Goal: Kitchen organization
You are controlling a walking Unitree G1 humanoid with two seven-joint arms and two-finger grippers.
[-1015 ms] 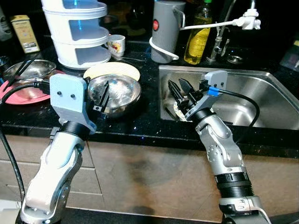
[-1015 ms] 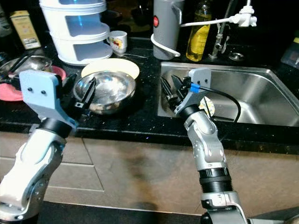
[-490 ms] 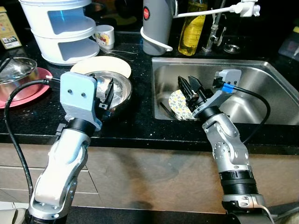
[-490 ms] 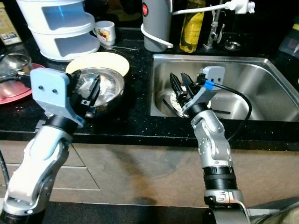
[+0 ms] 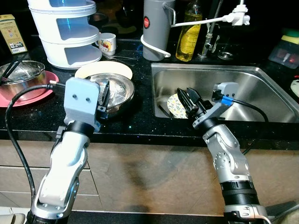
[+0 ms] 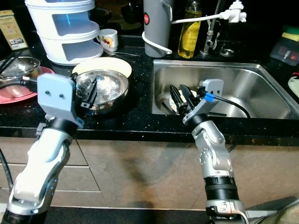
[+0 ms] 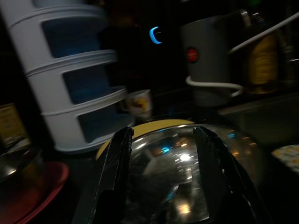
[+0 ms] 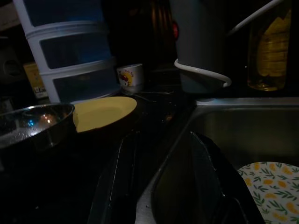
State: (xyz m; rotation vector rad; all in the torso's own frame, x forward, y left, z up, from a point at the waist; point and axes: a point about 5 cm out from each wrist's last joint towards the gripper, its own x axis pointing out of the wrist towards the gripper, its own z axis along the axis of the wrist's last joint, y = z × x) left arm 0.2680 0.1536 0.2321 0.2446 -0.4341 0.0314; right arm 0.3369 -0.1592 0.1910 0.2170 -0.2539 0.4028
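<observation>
Left gripper [image 5: 103,95] jaws spread over steel bowl [image 5: 119,91]; right gripper [image 5: 191,99] jaws spread beside patterned plate [image 5: 176,104].

The camera view shifts between frames, so the whole counter slides about, and that is the head moving. Against the sink, the right gripper [image 5: 190,99] now sits deeper over the basin than a second ago, its spread fingers pointing level well above the patterned plate [image 5: 177,104], more of which shows now. The left gripper [image 5: 104,94] has come further over the near rim of the steel bowl [image 5: 119,92], fingers apart above its inside.
</observation>
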